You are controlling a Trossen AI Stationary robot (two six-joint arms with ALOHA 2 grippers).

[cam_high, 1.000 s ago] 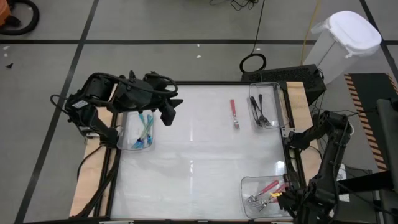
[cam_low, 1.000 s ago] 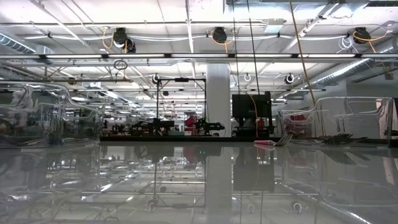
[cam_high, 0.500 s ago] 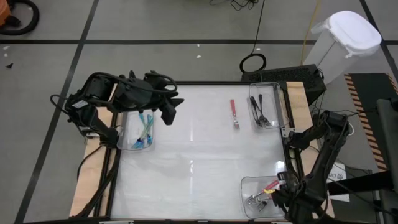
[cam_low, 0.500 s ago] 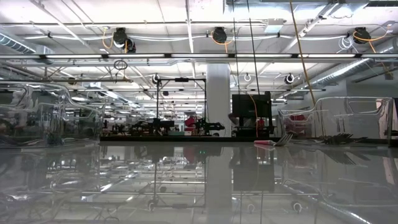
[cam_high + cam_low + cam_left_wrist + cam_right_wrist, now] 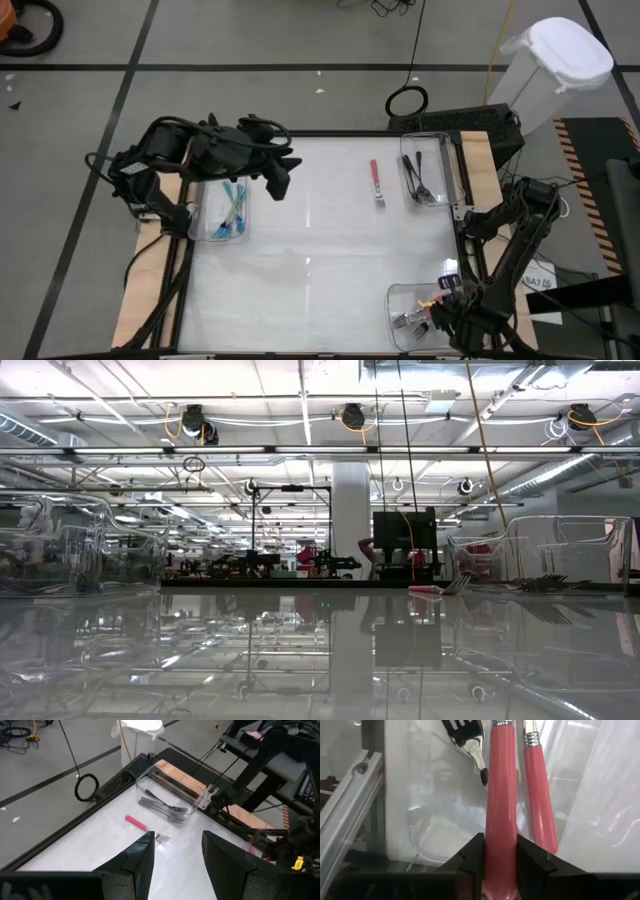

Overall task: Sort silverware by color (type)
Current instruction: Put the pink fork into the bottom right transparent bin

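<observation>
My right gripper is low over the clear bin at the table's near right corner, shut on a pink-handled fork. Another pink-handled fork and a metal fork head lie in that bin. One pink-handled fork lies flat on the table at the far right. My left gripper hangs open above the table's far left, beside a bin of blue-handled forks. Black forks lie in the far right bin. My right gripper pinches the pink handle near its free end between its two fingers. They come from above, pointing down, and lie across the handle. The fork reaches out over the bin's floor; whether its head touches the floor, I cannot tell.
The three clear bins stand along the table's left and right sides, and the wide middle of the white table is free. Black frame rails and wooden strips edge the table. A white lidded bin stands on the floor past the far right corner.
My right gripper has gone down into the near right bin with the pink-handled fork, still shut on it. My left arm has kept still.
</observation>
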